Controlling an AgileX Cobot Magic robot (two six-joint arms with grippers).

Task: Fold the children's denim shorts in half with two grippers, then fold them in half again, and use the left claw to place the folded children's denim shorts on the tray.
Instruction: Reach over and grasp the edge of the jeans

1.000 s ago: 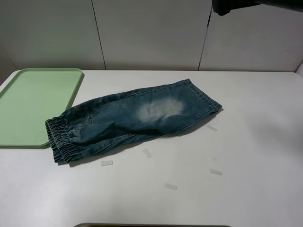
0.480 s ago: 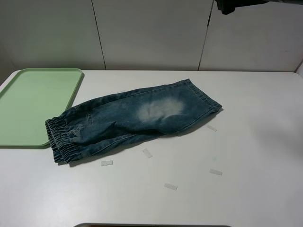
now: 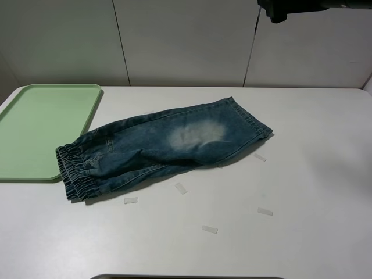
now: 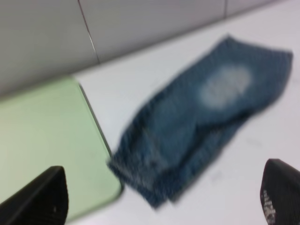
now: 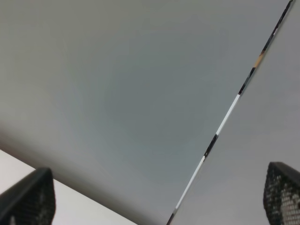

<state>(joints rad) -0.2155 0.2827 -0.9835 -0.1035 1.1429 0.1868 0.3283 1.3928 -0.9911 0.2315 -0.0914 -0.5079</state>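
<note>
The children's denim shorts [image 3: 163, 145] lie flat on the white table, folded lengthwise, with the elastic waistband at the left near the tray and a pale bleached patch facing up. The pale green tray [image 3: 40, 128] lies at the back left, its corner just beside the waistband. The left wrist view is blurred and shows the shorts [image 4: 197, 122] and tray [image 4: 42, 136] from above, with the left gripper [image 4: 161, 201] open and empty, well clear of the cloth. The right gripper [image 5: 157, 197] is open and empty, facing the grey wall. Only part of the right arm [image 3: 290, 7] shows, high at the back right.
Several small white tape strips [image 3: 181, 188] lie on the table in front of and to the right of the shorts. A grey panelled wall [image 3: 186, 40] stands behind the table. A dark edge shows at the bottom of the exterior view.
The right arm's dark end at the top right has shifted slightly. The shorts and tray have not moved.
</note>
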